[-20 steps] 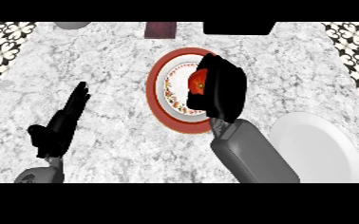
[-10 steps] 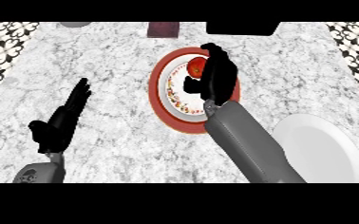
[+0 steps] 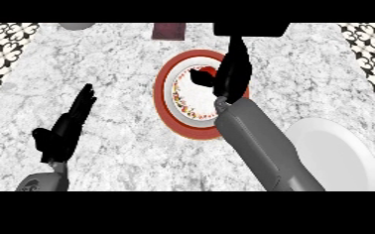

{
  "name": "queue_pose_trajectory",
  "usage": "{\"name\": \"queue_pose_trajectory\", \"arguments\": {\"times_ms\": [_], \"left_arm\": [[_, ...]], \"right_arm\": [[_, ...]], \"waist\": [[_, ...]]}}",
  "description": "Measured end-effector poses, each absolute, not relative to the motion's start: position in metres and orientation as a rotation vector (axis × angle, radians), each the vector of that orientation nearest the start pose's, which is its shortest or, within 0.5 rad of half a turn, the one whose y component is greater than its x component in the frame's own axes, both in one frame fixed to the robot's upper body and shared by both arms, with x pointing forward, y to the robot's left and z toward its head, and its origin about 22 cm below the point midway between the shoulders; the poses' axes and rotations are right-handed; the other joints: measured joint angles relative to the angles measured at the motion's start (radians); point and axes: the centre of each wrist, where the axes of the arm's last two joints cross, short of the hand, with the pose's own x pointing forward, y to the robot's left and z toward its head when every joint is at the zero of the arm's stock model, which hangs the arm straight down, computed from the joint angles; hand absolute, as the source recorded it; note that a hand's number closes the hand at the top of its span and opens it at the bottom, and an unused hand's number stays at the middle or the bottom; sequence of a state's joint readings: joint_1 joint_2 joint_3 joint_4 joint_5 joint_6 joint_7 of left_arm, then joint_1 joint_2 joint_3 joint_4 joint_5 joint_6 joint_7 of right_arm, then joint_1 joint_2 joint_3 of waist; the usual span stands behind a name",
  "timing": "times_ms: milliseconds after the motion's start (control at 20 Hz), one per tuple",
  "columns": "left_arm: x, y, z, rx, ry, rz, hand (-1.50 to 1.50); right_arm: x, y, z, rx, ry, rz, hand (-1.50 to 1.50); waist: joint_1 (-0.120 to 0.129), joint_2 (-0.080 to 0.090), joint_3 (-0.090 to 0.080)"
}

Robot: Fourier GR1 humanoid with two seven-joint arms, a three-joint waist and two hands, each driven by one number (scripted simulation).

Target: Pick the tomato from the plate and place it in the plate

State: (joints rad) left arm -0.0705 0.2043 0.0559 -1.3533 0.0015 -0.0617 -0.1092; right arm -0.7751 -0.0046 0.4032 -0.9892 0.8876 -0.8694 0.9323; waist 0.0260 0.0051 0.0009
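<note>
A red-rimmed plate (image 3: pixel 165 110) with a patterned white centre lies in the middle of the counter. On it only a small red patch of the tomato (image 3: pixel 211 71) shows, between the thumb and palm of my right hand (image 3: pixel 234 74). That hand stretches over the plate's right half with its fingers straight and pointing to the far edge. It is open and hides most of the tomato. A plain white plate (image 3: pixel 333 153) lies at the lower right, beside my right forearm. My left hand (image 3: pixel 64 129) rests open at the lower left, fingers up.
At the counter's far edge stand a dark maroon block (image 3: pixel 168 30), a black object (image 3: pixel 253 28) and a grey round thing (image 3: pixel 77 26). Patterned black-and-white strips (image 3: pixel 16 42) border the counter at both sides.
My right hand has slid farther across the red-rimmed plate and its fingers have straightened out. More of the tomato is now covered. The left hand has stayed put.
</note>
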Motion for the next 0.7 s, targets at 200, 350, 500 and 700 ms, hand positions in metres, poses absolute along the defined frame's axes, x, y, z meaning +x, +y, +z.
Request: {"name": "queue_pose_trajectory", "arguments": {"times_ms": [200, 350, 500, 700], "left_arm": [[0.256, 0.298, -0.018, 0.149, -1.525, -0.150, 0.00], [0.253, 0.301, -0.020, 0.154, -1.522, -0.140, 0.00], [0.250, 0.305, -0.021, 0.156, -1.517, -0.138, 0.00], [0.247, 0.300, -0.020, 0.151, -1.513, -0.134, 0.00]], "right_arm": [[0.354, -0.068, 0.068, -0.900, -1.523, -0.089, -1.50], [0.340, -0.085, 0.066, -0.836, -1.563, -0.205, -1.50], [0.316, -0.108, 0.056, -0.794, -1.589, -0.273, -1.50], [0.275, -0.145, 0.039, -0.772, -1.609, -0.305, -1.50]], "waist": [[-0.015, -0.003, 0.001], [-0.023, -0.004, 0.001], [-0.030, -0.005, 0.001], [-0.032, -0.006, 0.001]]}}
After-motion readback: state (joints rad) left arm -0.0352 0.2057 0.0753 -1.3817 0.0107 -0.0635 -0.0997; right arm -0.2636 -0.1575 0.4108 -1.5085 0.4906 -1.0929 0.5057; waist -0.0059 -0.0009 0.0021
